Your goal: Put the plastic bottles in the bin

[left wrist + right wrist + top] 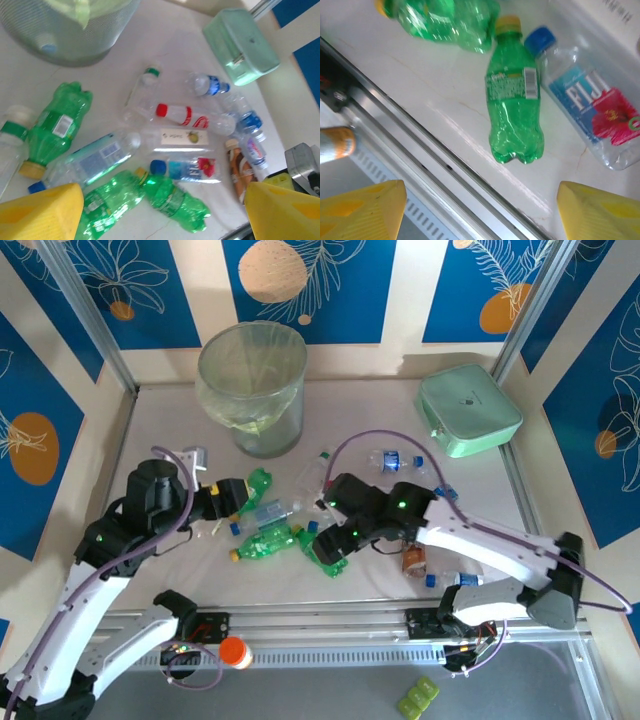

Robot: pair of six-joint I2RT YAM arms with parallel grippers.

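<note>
Walls: blue leaf-print panels (310, 280) on cream
Table: pale top (340, 410); mint-green rounded case (468, 410) far right
Bin: tall translucent wastebasket (251, 388), pale green liner, far centre-left
Bottles: green and clear plastic bottles (268, 540) strewn mid-table
Left arm (110, 540): bent inward, left gripper (161, 192) spread wide, empty
Right arm (480, 535): reaching left, right gripper (480, 186) spread over a green yellow-capped bottle (515, 110), fingers clear of it

Bin (65, 40) rim beyond the left wrist view's top edge; Fiji bottle (592, 107) partly off-frame, right wrist view
</note>
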